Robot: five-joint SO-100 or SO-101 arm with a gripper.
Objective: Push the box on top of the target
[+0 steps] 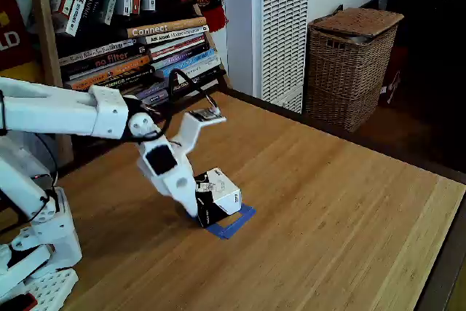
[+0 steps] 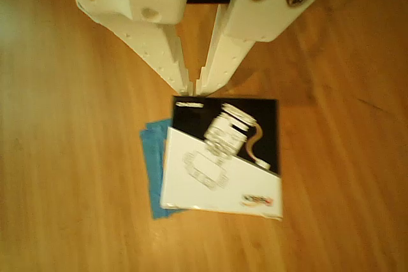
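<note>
The box (image 1: 217,194) is a small black cuboid with a white and black printed top (image 2: 220,160). It rests on the wooden table over most of the blue tape target (image 1: 234,222), whose edge shows at the box's left side (image 2: 153,164) in the other view. My white gripper (image 2: 193,87) is shut with nothing held, its fingertips together and touching the box's near side low down. In the fixed view the gripper (image 1: 195,198) presses against the box's left side.
The arm's base (image 1: 33,253) stands at the table's left. A bookshelf (image 1: 138,41) rises behind the table, and a wicker basket (image 1: 353,63) stands on the floor beyond. Bare wooden table (image 1: 342,216) stretches to the right of the box.
</note>
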